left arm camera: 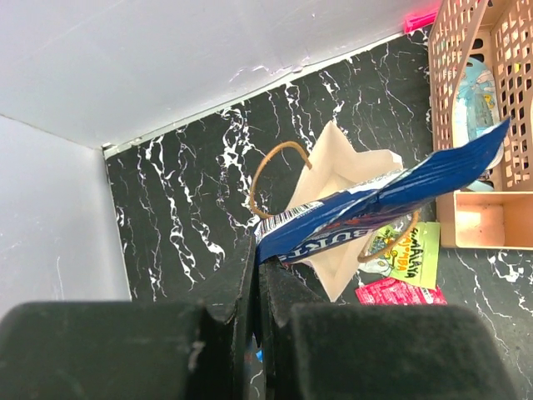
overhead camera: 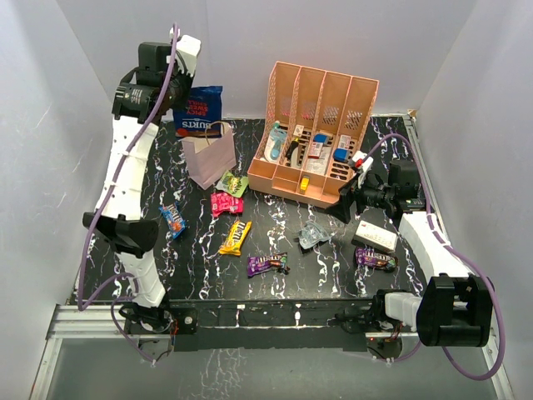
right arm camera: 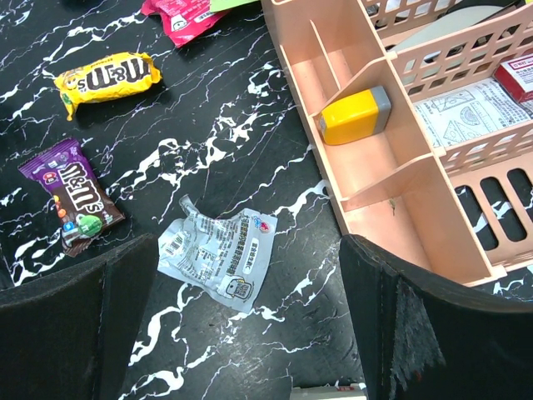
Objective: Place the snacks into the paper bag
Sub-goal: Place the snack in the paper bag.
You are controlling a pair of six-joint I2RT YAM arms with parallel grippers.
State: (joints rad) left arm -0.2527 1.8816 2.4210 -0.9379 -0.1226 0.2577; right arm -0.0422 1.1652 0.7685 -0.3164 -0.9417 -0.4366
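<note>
My left gripper (left arm camera: 256,250) is shut on a corner of the large blue crisp bag (left arm camera: 383,200) and holds it in the air over the open mouth of the pale paper bag (left arm camera: 341,179). From above, the crisp bag (overhead camera: 198,111) hangs just behind the paper bag (overhead camera: 208,158). Green (overhead camera: 236,182), pink (overhead camera: 225,203), yellow (overhead camera: 236,237), small blue (overhead camera: 173,220), two purple (overhead camera: 266,264) (overhead camera: 375,257) and clear-silver (overhead camera: 313,235) packets lie on the table. My right gripper (right arm camera: 246,283) is open and empty above the table, with the clear-silver packet (right arm camera: 218,254) below it.
The peach slotted rack (overhead camera: 316,133) stands at the back right, close to my right gripper (overhead camera: 343,202); its front tray (right arm camera: 400,192) holds a yellow item (right arm camera: 354,115). A white box (overhead camera: 375,237) lies by the right arm. White walls enclose the table.
</note>
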